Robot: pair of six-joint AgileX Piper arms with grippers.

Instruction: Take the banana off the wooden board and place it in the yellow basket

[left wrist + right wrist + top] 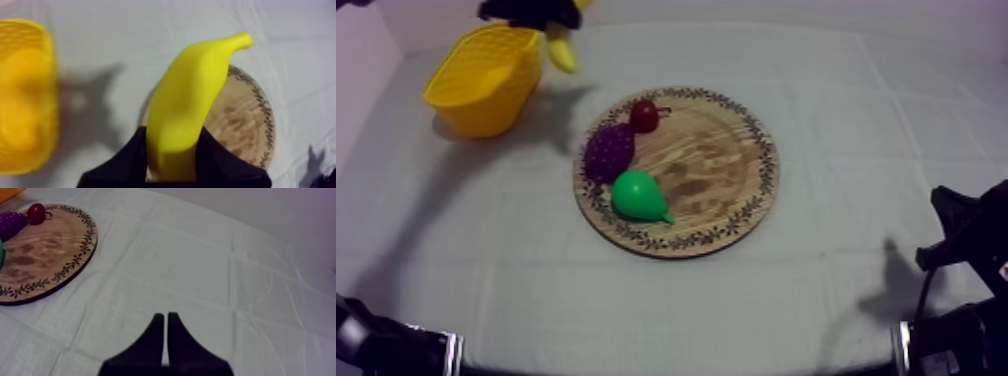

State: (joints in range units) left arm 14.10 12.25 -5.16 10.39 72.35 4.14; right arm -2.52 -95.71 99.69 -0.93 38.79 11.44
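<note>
Left gripper clamped, seemingly high; right gripper's 2 fingers together.

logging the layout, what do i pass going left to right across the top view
yellow basket → banana → bunch of grapes; then the pear and the small red fruit, too level with each other to order

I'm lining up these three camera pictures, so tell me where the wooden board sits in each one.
Top view: the wooden board lies mid-table, right of the yellow basket, bearing grapes, pear and small red fruit.
Left wrist view: beyond the banana that the left gripper holds, beside the basket.
Right wrist view: ahead of the shut right gripper, small red fruit and grapes on it.
Shared landmark: its patterned rim.
</note>
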